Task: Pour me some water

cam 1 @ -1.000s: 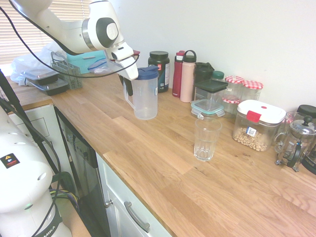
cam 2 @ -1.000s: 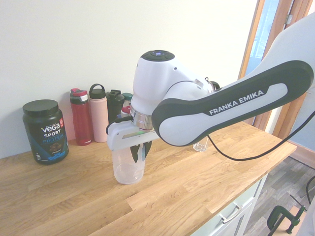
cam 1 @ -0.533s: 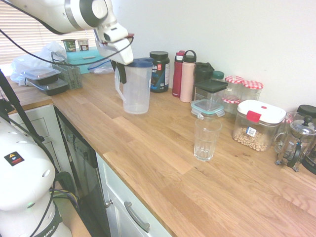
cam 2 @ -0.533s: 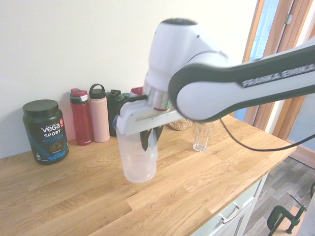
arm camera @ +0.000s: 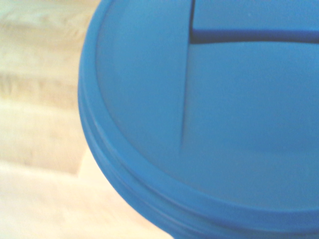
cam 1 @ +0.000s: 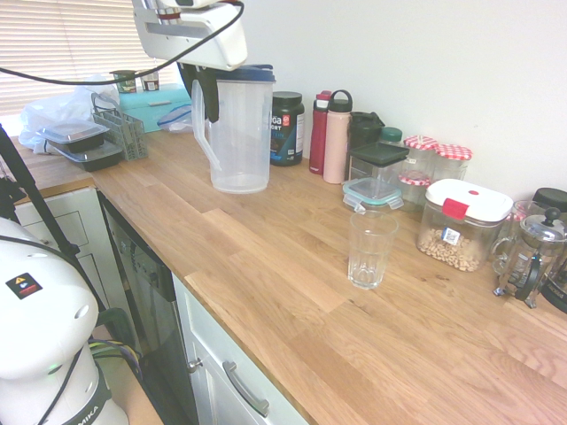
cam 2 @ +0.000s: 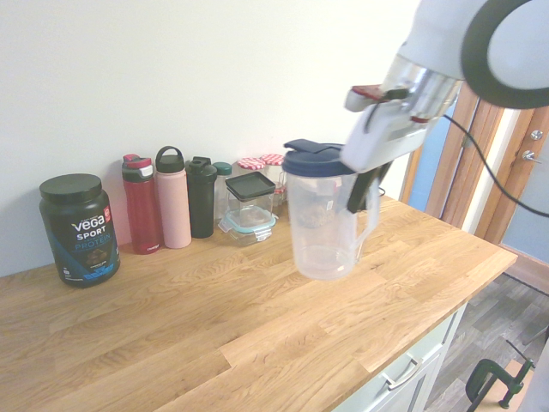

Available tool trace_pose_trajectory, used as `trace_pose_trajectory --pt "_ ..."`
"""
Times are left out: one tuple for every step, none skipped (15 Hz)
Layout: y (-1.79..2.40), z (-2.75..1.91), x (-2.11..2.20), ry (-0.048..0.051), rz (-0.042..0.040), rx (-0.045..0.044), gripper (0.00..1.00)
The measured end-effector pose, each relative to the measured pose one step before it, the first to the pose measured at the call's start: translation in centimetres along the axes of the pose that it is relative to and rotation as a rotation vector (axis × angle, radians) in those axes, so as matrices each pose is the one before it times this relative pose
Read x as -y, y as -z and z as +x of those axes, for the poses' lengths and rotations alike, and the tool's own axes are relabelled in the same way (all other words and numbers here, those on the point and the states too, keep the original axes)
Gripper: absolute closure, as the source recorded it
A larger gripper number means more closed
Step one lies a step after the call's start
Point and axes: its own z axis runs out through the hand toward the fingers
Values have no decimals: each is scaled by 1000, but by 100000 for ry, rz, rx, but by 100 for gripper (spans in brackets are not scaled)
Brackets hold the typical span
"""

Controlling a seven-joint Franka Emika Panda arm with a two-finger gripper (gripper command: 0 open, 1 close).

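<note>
My gripper [cam 1: 200, 96] is shut on the handle of a clear plastic pitcher [cam 1: 237, 133] with a dark blue lid and holds it upright, lifted off the wooden counter [cam 1: 292, 292]. In the second exterior view the pitcher [cam 2: 322, 219] hangs a little above the wood, with the gripper [cam 2: 364, 182] at its handle on the right. The blue lid [arm camera: 209, 114] fills the wrist view. An empty ribbed drinking glass [cam 1: 370, 250] stands on the counter to the right of the pitcher, well apart from it. I cannot make out a water line in the pitcher.
Along the wall stand a black protein tub [cam 1: 285, 127], a red bottle [cam 1: 319, 133], a pink bottle [cam 1: 337, 137], lidded containers [cam 1: 375, 175], jars and a French press [cam 1: 534, 257]. A cutlery rack [cam 1: 120, 133] and trays sit at the far left.
The pitcher has risen off the counter in the gripper's hold and moved slightly left in the first exterior view, right in the second. The glass has not moved.
</note>
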Motion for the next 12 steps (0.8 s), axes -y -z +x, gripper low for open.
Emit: trace_pose_trajectory --pt "212 1202 -2295 4044 968 1264 100" --pt "-24 1251 -2223 4135 1702 1661 100" --pt "-289 1034 -2115 5042 1404 2604 100" --pt "-230 702 -1929 5726 911 3130 100" --pt "-232 535 -1963 4828 1407 2697 100" --pt "-123 317 -1899 4623 844 1842 100" --pt "-142 248 -1970 5299 -321 1538 100" --pt "-157 173 -1482 5498 -783 1469 100" --pt "-388 346 -1744 4135 52 1576 100" --pt "-569 301 -1706 3943 -381 2728 100" --pt "-363 416 -1670 2810 -370 2628 100" --pt "-212 485 -1955 1302 -14 1810 100"
